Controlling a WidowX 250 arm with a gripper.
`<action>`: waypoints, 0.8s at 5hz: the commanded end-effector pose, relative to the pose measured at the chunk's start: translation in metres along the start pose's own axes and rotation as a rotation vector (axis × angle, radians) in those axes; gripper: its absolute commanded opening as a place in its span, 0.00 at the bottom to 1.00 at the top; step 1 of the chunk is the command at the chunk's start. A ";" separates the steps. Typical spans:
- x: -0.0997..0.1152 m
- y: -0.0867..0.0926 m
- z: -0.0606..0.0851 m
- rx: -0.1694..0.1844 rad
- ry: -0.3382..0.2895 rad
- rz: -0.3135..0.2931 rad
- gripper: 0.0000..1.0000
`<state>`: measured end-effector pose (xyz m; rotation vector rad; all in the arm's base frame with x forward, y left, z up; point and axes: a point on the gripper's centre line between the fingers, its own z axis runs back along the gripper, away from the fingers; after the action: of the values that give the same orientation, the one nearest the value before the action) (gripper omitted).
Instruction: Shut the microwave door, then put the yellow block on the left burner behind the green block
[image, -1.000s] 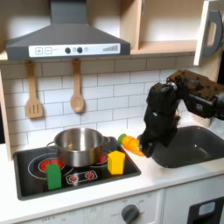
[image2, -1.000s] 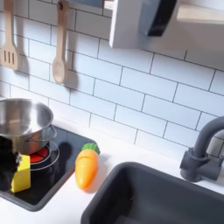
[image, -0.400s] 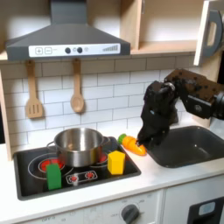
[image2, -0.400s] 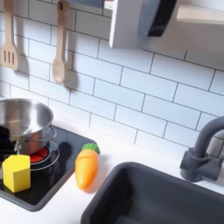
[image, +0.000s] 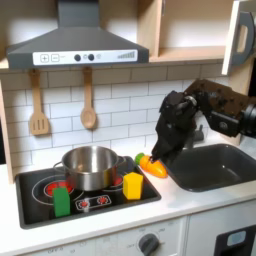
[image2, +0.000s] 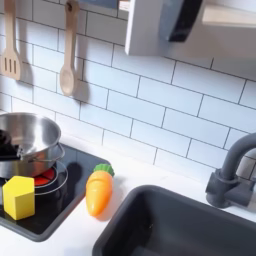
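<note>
Blocks upright by the pot (image: 89, 165)
Chunky yellow block (image: 132, 185) stands right of it in the first exterior view, green block (image: 62, 201) left; gripper (image: 158, 157) jaws unclear.

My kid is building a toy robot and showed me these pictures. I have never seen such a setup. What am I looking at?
It is a toy kitchen with one black robot arm. In the first exterior view, seen from the front, the arm reaches in from the right, and its end effector hangs nearer the camera than the carrot; whether it is open is unclear, and it seems to hold nothing. On the black stove stand a steel pot, a green block and a yellow block. The microwave door at top right stands ajar. The second exterior view looks closer, from the sink side.
</note>
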<state>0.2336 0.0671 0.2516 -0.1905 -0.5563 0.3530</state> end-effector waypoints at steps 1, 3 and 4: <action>0.021 -0.003 -0.003 -0.034 -0.088 -0.004 0.00; 0.047 -0.008 0.003 -0.066 -0.153 0.039 0.00; 0.057 -0.005 0.007 -0.073 -0.179 0.065 0.00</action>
<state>0.2755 0.0859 0.2849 -0.2478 -0.7378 0.4216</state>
